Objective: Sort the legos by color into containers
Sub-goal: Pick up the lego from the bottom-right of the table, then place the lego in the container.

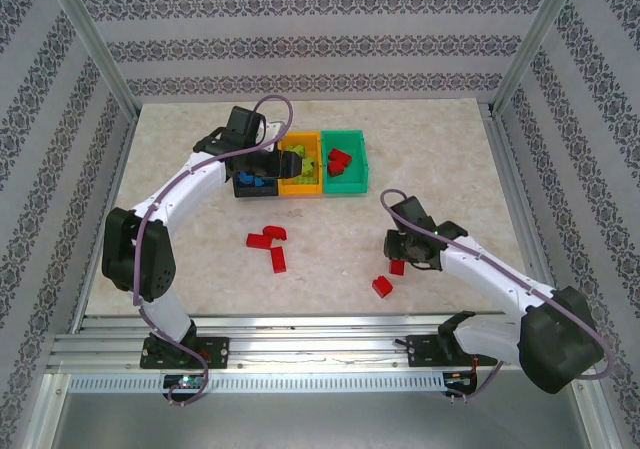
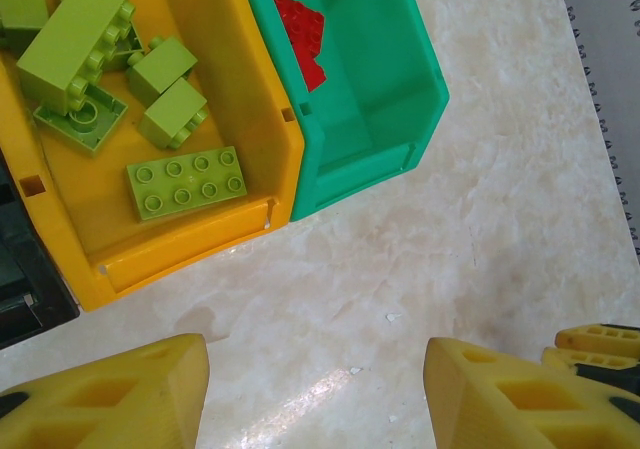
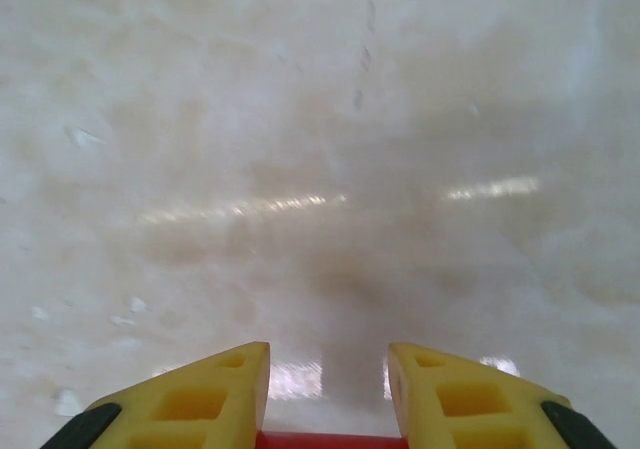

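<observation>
Ahead, bare table (image 3: 320, 119) lies open beyond the right tool (image 3: 328, 357).

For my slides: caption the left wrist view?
Open left pincer hovers near the orange-yellow bin of lime legos and green bin.

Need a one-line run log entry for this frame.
left claw open, empty, by yellow bin | right claw shut on red lego | other red legos loose on table | sort unfinished
</observation>
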